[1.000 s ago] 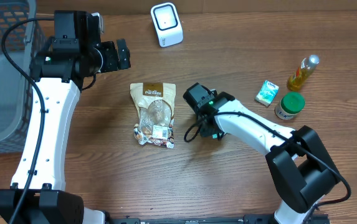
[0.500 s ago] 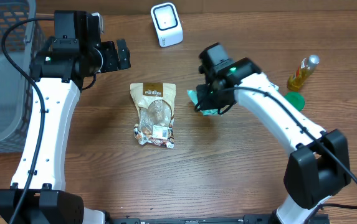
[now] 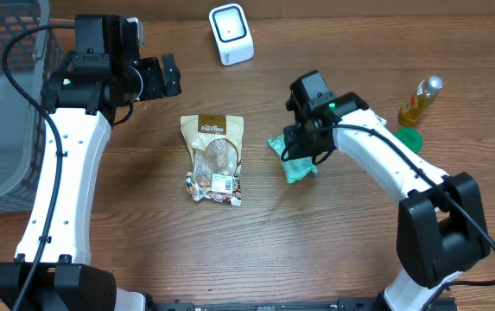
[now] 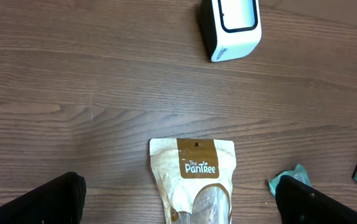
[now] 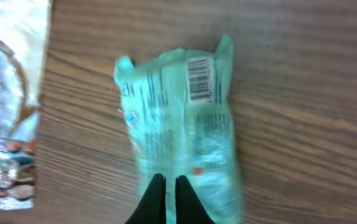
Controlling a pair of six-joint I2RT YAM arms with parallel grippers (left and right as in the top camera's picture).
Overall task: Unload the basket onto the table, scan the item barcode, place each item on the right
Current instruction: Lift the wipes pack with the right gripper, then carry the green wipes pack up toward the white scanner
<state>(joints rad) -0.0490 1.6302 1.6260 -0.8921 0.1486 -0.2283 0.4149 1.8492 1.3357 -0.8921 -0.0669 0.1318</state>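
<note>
Right fingers (image 5: pixel 156 200) together, empty above green packet (image 5: pixel 181 124), barcode (image 5: pixel 201 79) visible; brown pouch (image 3: pixel 214 155) at its 9 o'clock. Left fingers (image 4: pixel 47 202) wide apart, empty.

1. Snack pouch (image 4: pixel 192 186): the brown panel (image 4: pixel 195 160) at its top carries the brand "The PanTree" in white letters. "The" is set small above the larger "PanTree". It reads clearly in the left wrist view and only faintly from overhead.
2. Snack pouch, lower part: a white sticker (image 3: pixel 222 182) shows in the overhead view. Its print is too small to read.
3. Green packet (image 5: pixel 181 143): a black-on-white barcode (image 5: pixel 200 79) sits near one end, facing the right wrist camera. Its digits are too blurred to read.
4. Green packet: blocks of fine dark print run beside and below the barcode. They are blurred and not legible.
</note>
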